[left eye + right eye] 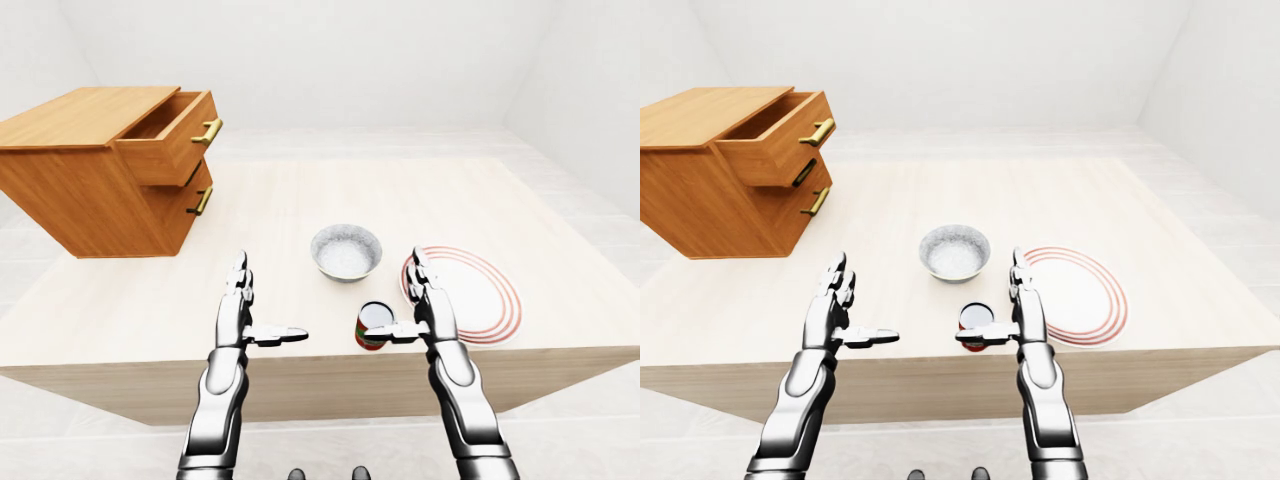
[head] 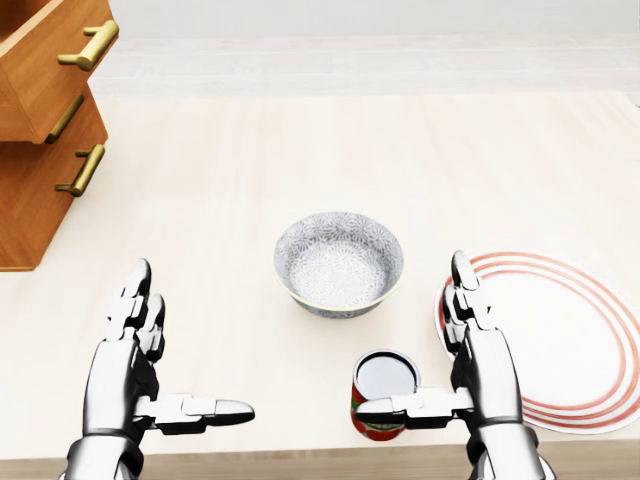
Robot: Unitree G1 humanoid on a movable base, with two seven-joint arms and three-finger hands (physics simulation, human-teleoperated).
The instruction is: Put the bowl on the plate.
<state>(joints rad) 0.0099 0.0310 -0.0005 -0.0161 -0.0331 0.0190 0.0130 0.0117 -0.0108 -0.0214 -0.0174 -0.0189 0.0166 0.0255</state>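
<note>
So, your left robot hand (image 2: 120,375) and right robot hand (image 2: 487,372) hover open, empty; the bowl (image 2: 339,262) sits on the table (image 2: 250,170), near the plate (image 2: 575,345). Grasping comes next; mind the can (image 2: 383,398).

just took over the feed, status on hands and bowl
Left hand, right hand open, empty. Bowl on table, left of plate in head view. Can by right hand, may obstruct.

Head view: wooden cabinet (image 2: 30,190) (drawer open) stands left of a red can (image 2: 385,380).
</note>
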